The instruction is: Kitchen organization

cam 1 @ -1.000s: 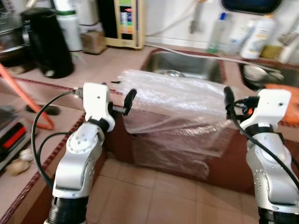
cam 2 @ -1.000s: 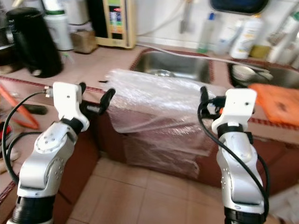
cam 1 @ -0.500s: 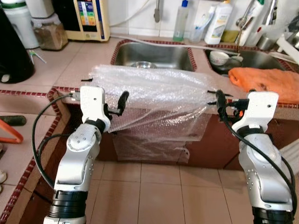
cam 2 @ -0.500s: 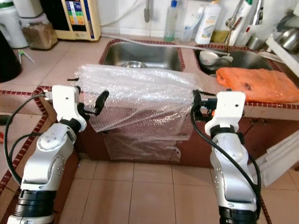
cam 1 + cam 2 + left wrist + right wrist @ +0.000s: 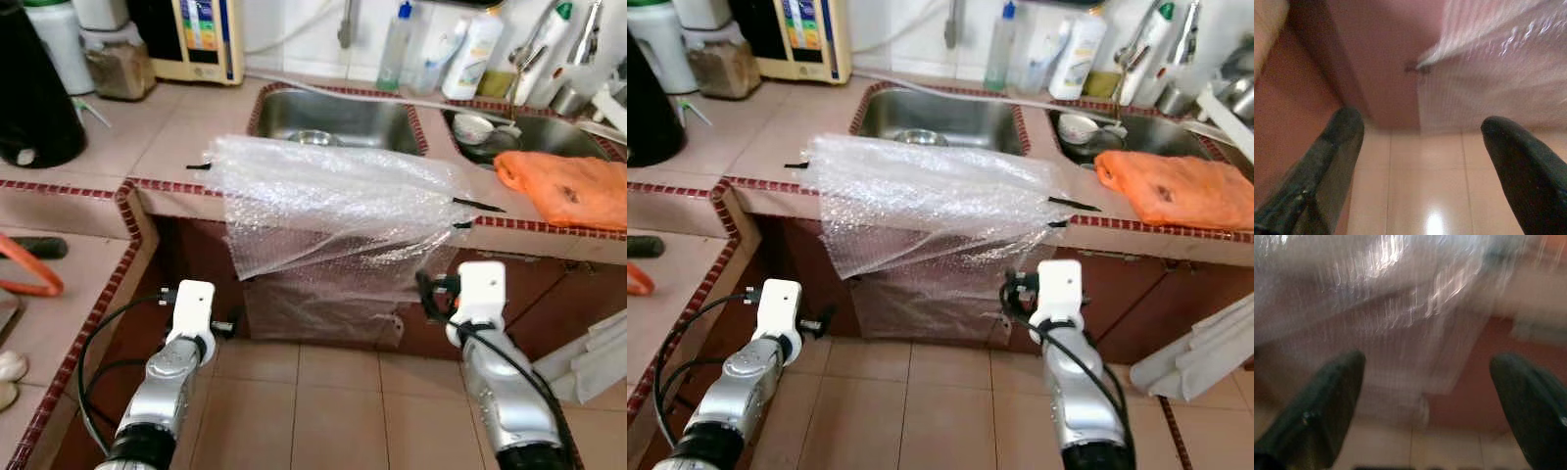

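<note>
A clear bubble-wrap sheet lies draped over the counter edge in front of the sink and hangs down over the cabinet front. Short dark strips stick out at its two ends. Both arms are low, below counter height. My left gripper is in front of the cabinet, left of the hanging sheet, and in the left wrist view it stands open with only floor tiles between the fingers. My right gripper is at the sheet's lower right, and in the right wrist view it is open and faces the blurred wrap.
An orange cloth lies on the counter at the right, beside a second basin holding a bowl. Bottles stand behind the sinks. A black kettle and a jar stand at the back left. White slats lean at the right.
Both arms have dropped from the sheet's two ends at counter height to below the counter edge. The bubble wrap stays draped in place. The camera has also shifted.
</note>
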Controlling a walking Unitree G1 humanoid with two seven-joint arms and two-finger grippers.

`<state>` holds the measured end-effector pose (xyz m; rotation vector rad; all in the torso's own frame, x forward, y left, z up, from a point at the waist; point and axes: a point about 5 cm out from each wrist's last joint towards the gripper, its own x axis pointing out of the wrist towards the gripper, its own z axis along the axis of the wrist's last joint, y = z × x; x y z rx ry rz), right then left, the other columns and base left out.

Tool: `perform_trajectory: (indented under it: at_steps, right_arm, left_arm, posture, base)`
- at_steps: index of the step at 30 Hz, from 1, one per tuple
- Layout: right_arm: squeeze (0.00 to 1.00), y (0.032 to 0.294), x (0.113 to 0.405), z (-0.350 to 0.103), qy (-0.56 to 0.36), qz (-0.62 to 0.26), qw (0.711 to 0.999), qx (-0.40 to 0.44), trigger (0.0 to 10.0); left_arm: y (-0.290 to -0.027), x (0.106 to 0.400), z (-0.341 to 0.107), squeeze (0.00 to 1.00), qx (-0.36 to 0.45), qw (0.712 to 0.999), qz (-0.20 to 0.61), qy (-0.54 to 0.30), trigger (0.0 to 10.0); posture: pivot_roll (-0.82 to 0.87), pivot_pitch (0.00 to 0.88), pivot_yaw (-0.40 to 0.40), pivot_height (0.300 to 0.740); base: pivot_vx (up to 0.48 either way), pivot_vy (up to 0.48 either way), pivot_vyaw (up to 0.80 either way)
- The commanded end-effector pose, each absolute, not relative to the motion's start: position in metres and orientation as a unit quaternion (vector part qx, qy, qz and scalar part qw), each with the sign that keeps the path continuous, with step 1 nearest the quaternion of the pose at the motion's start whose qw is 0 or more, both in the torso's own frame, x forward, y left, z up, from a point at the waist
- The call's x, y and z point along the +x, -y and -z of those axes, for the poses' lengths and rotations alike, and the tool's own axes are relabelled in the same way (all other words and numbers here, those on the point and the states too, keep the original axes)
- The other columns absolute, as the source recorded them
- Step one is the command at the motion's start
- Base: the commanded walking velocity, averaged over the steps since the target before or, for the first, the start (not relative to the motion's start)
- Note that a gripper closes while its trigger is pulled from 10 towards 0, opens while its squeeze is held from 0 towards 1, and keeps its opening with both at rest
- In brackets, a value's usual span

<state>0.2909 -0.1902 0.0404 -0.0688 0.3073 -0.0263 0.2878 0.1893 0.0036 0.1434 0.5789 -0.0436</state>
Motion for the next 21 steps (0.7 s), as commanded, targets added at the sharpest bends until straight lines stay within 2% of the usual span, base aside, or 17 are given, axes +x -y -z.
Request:
perform_trajectory:
  at_steps: [1,3,15,21]
  right_arm:
    - [0.00,0.198,0.289,-0.031,-0.171,0.027,0.985,-0.026,10.0]
    - [0.00,0.202,0.282,-0.012,-0.211,0.043,0.977,-0.009,10.0]
    - [0.00,0.208,0.264,0.021,-0.279,0.061,0.958,-0.029,10.0]
    - [0.00,0.212,0.231,0.050,-0.361,0.081,0.928,-0.029,10.0]
  left_arm:
    - [-0.190,0.282,0.007,0.00,0.074,0.947,0.025,-0.312,10.0]
    - [-0.195,0.267,0.025,0.00,0.058,0.930,0.022,-0.362,10.0]
    - [-0.209,0.244,0.045,0.00,0.106,0.909,0.039,-0.402,10.0]
    - [-0.213,0.229,0.055,0.00,0.111,0.894,0.030,-0.434,10.0]
  posture:
    - [0.01,0.033,-0.068,0.740]
    - [0.01,0.032,-0.063,0.740]
    - [0.01,0.030,-0.042,0.740]
    - [0.02,0.021,-0.042,0.740]
  base:
    - [0.000,0.000,0.00]
    - [0.000,0.000,0.00]
    - [0.000,0.000,0.00]
    - [0.000,0.000,0.00]
